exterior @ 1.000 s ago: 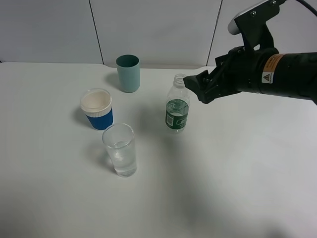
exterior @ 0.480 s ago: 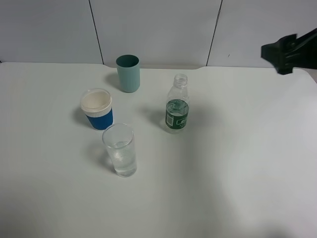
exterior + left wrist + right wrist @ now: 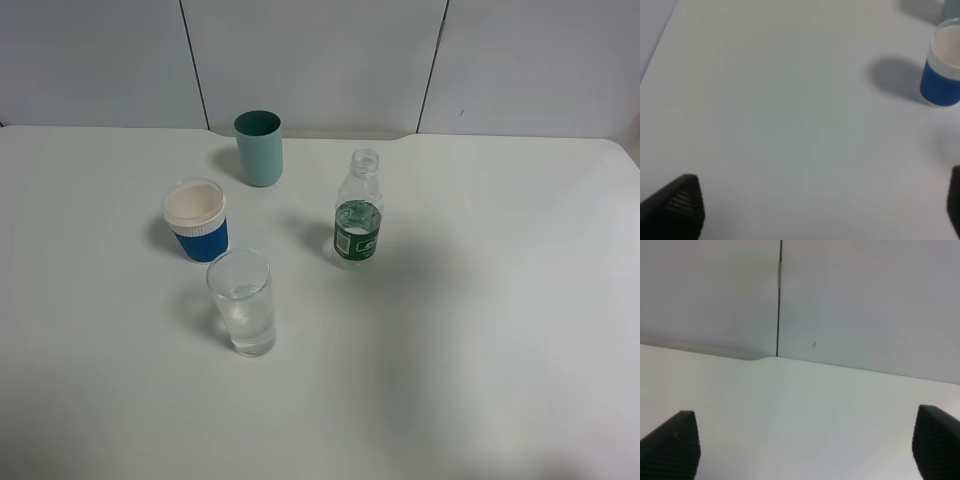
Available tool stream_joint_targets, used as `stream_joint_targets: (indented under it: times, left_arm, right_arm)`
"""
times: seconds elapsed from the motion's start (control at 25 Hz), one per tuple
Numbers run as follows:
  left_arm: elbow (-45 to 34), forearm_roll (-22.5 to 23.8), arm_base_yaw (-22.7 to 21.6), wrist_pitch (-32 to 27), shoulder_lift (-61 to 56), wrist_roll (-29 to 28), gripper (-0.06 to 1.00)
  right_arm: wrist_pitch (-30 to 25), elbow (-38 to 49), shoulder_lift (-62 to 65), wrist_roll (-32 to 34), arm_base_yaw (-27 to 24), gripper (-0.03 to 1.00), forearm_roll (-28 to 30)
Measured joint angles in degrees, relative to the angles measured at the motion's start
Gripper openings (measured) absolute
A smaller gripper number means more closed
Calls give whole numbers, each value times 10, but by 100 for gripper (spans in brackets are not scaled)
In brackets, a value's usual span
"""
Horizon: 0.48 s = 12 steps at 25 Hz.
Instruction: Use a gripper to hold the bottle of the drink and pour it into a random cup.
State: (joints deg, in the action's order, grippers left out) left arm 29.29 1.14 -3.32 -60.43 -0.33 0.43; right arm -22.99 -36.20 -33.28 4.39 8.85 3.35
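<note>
The bottle of the drink (image 3: 358, 212), clear with a dark green label and no cap, stands upright near the table's middle. The cup (image 3: 242, 302), a tall clear glass, stands to the bottle's front left with a little liquid in it. Neither gripper shows in the exterior high view. In the left wrist view my left gripper (image 3: 822, 196) is open over bare table, with nothing between its fingers. My right gripper (image 3: 807, 432) is open too, facing the table's far edge and the wall. Neither wrist view shows the bottle or the glass.
A blue cup with a white rim (image 3: 196, 220) (image 3: 942, 70) stands left of the bottle. A teal cup (image 3: 259, 147) stands behind it near the back edge. A grey panelled wall (image 3: 320, 60) rises behind the white table (image 3: 480, 350).
My right arm, which was beside the bottle's neck a second ago, has pulled back to the right and out of the exterior high view. The bottle and cups have not moved.
</note>
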Motion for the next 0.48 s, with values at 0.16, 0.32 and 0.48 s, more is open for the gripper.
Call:
stream_joint_targets:
  times: [0.16,0.32,0.48]
  left_arm:
    - [0,0,0,0,0,0,98]
    - [0,0,0,0,0,0,98]
    - [0,0,0,0,0,0,98]
  right_arm:
    - [-70,0,47,0,0,84,18]
    - [-117,0,82,0,0,84,30]
    - [-142,0,116,0,0,84,35]
